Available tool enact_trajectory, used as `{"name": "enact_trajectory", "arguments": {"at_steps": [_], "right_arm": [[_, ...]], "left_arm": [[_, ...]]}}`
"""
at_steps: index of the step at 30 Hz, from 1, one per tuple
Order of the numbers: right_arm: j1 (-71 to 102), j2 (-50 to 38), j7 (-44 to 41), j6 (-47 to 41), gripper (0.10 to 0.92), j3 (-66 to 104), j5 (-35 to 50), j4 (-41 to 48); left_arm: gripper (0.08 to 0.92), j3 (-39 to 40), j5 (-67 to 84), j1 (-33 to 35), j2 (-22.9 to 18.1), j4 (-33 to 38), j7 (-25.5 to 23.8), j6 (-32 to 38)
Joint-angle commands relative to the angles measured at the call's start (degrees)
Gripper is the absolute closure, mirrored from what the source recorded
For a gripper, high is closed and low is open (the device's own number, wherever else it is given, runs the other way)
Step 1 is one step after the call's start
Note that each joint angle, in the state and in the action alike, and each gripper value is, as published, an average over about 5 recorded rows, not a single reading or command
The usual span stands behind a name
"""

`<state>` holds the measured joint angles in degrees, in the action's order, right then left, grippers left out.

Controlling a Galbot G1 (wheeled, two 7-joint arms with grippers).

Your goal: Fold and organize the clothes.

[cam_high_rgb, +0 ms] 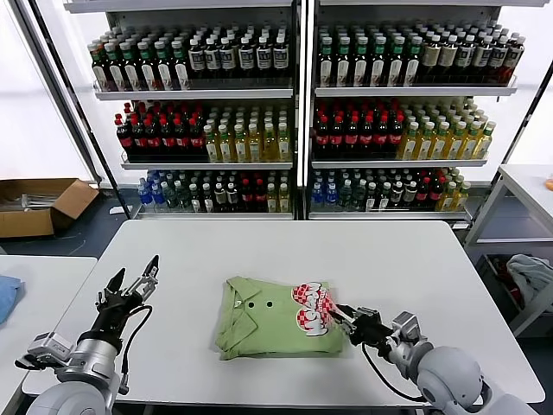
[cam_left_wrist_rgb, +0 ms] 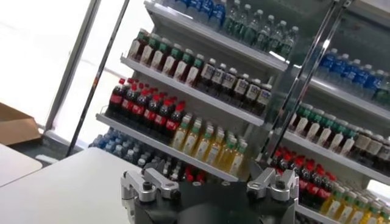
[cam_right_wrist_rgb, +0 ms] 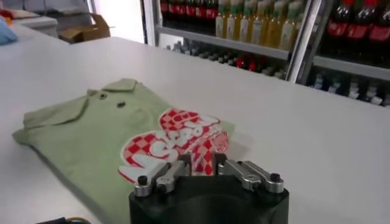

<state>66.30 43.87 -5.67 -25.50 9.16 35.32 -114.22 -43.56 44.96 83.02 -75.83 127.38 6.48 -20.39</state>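
One polo shirt (cam_high_rgb: 275, 317), folded, on table (cam_high_rgb: 406, 268). Two end effectors: left (cam_high_rgb: 134, 281), right (cam_high_rgb: 337, 313). Two shelving units (cam_high_rgb: 298, 104), four bottle rows each. One cardboard box (cam_high_rgb: 34, 206) on floor. One blue cloth (cam_high_rgb: 7, 296).

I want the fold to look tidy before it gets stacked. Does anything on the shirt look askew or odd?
Mostly neat: the polo shirt lies folded, collar and buttons up. One oddity: at its printed edge beside the right gripper a bit of the checkered fabric stands lifted and crumpled instead of lying flat. The left gripper hovers open, away from it.
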Motion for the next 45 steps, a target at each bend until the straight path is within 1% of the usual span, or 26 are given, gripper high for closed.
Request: {"name": "enact_trajectory", "arguments": {"at_steps": [1,6,9,13,16,18,22,27,30,34,37,42,45], "right_arm": [[-2.41,10.24,4.24,4.32,0.689,-5.73,-3.23,-2.66],[-12.63,22.93,8.75,3.72,0.524,-17.26,-7.63,8.8],[-16.21,27.72,9.82,3.52,0.429,-19.91,-9.58,15.27],[-17.77,28.9,10.9,1.74,0.317,-21.95,-13.26,19.75],[-17.67,27.06,10.52,-2.09,0.241,-22.95,-14.62,19.88],[-17.46,25.84,9.5,-3.18,0.214,-23.08,-14.61,18.94],[-17.13,24.5,10.12,-1.92,0.203,-21.48,-11.79,14.84],[-14.91,20.81,11.18,2.75,0.203,-15.78,-7.46,6.13],[-11.07,17.03,9.47,6.03,0.203,-9.51,-7.51,1.5],[-3.78,13.34,7.17,8.74,0.203,0.97,-8.97,-2.08],[1.23,13.12,6.46,9.93,0.203,7.98,-8.76,-3.31],[8.72,16.08,3.94,10.95,0.203,20.25,-8.35,-5.17],[13.29,17.33,2.4,11.71,0.203,24.76,-8.54,-6.39]], "left_arm": [[0.177,0.18,-0.26,0.36,0.19,0.8,0.02,-0.09],[0.177,-0.07,-0.68,1.43,0.17,1.52,-0.07,-0.01],[0.177,-0.24,-0.76,2.56,0.07,2.06,-0.33,0.14],[0.177,-0.67,-0.91,3.5,-0.23,2.25,-0.71,0.4],[0.177,-0.96,-0.9,3.7,-0.4,1.93,-0.95,0.61],[0.177,-0.94,-0.9,3.52,-0.51,1.63,-1.04,0.69],[0.177,-0.52,-0.96,2.79,-0.63,1.34,-1.05,0.64],[0.177,-0.42,-1.11,2.26,-0.45,1.16,-1.37,0.53],[0.177,-0.72,-1.36,2.43,0.11,0.69,-2.13,0.55],[0.177,-1.23,-1.96,2.55,1.72,-0.17,-3.97,0.63],[0.177,-1.47,-3.08,2.08,3.01,-1.56,-5.64,0.8],[0.177,-1.41,-4.14,1.7,4.24,-3.24,-7.09,0.81],[0.177,-1.34,-4.35,2.01,4.61,-3.33,-7.83,0.64]]}}
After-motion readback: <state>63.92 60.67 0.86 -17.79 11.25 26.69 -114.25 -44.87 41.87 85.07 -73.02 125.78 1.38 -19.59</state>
